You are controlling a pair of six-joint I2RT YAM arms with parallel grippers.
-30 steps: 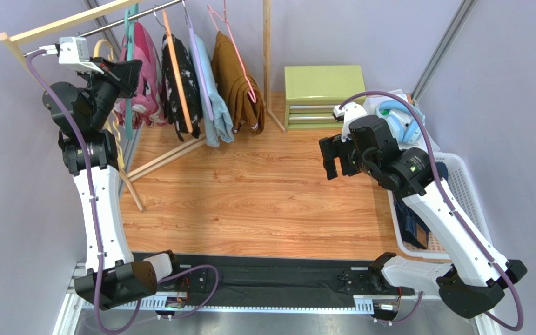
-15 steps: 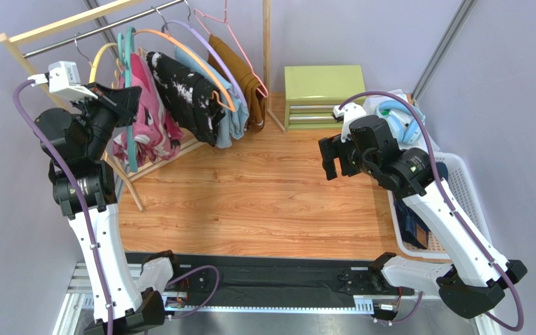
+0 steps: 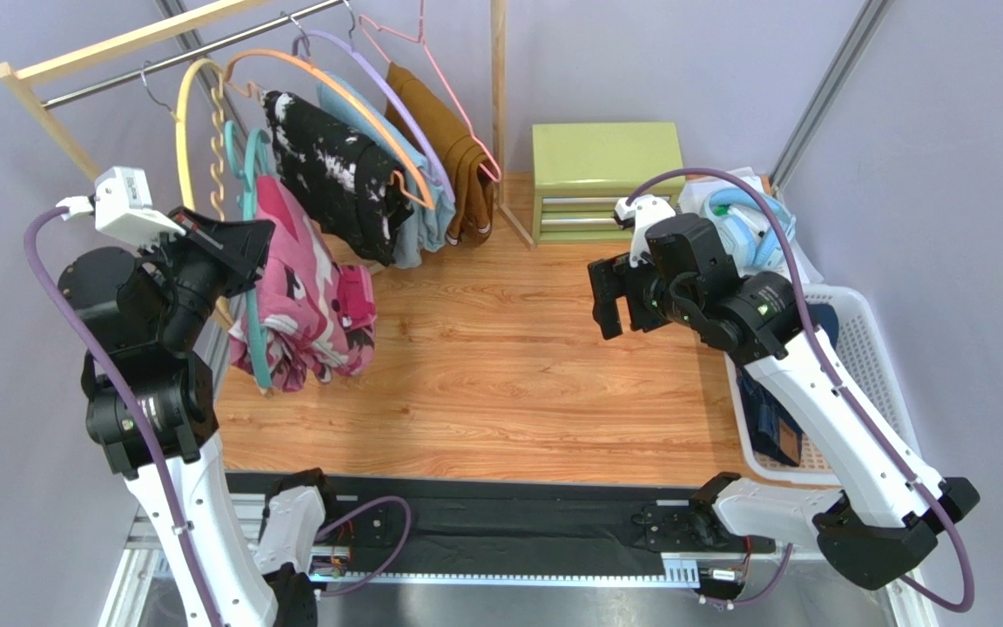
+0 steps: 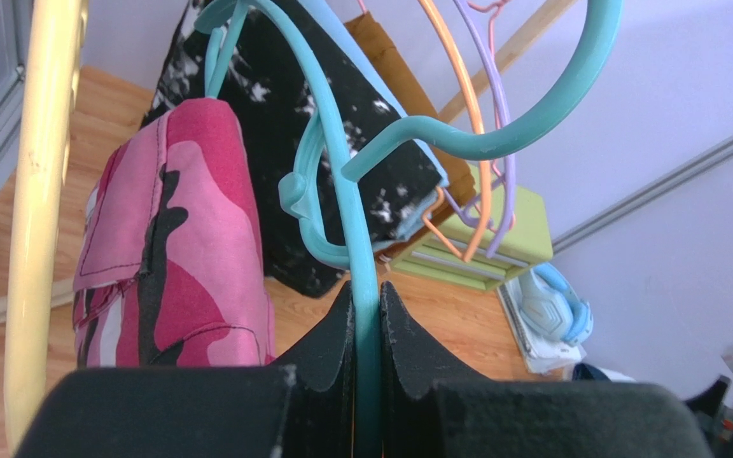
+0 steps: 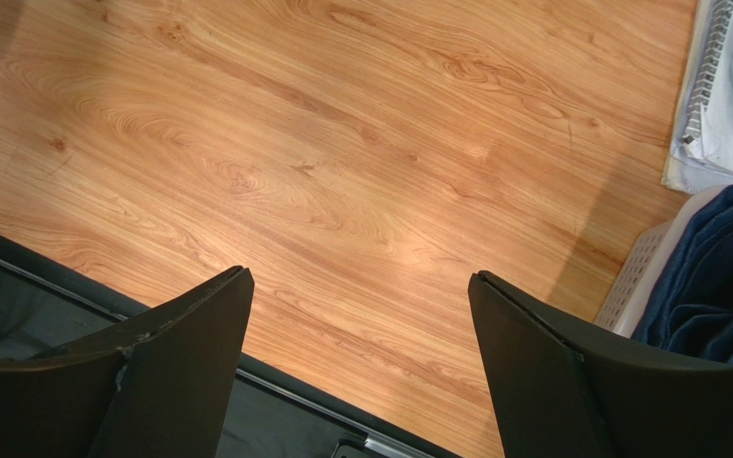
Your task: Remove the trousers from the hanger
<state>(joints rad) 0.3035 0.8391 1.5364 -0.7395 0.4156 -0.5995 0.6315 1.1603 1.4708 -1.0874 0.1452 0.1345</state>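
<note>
**A:** The left hand (image 4: pixel 366 320) is clenched tight on the stem of the teal hanger (image 4: pixel 342 191). The pink camouflage trousers (image 3: pixel 304 307) are still draped over it, at the left of the overhead frame, hanging just above the worktop (image 3: pixel 507 379).

**B:** So the step in hand looks like bringing that hanger out. Its hook seems clear of the rail (image 3: pixel 141 65) now. And the right hand (image 3: pixel 609 298)?

**A:** Released, fingers spread wide, hovering over bare wood at centre right. The navy trousers (image 5: pixel 714 277) already lie in the white basket (image 3: pixel 880 346) at the right edge.

**B:** Next, probably, the right hand has to cross to the pink pair, grip the fabric and slide it off while the left holds the hanger steady.

**A:** Compare a second ago: the hanger was up at the rail in the upper left, with the left hand high beside it. It has dropped down and toward the camera, trousers swinging along.

**B:** And the black splotched garment (image 3: pixel 337 170) and the brown garment (image 3: pixel 448 144) have turned with their hangers. The right hand has edged only slightly left.
</note>
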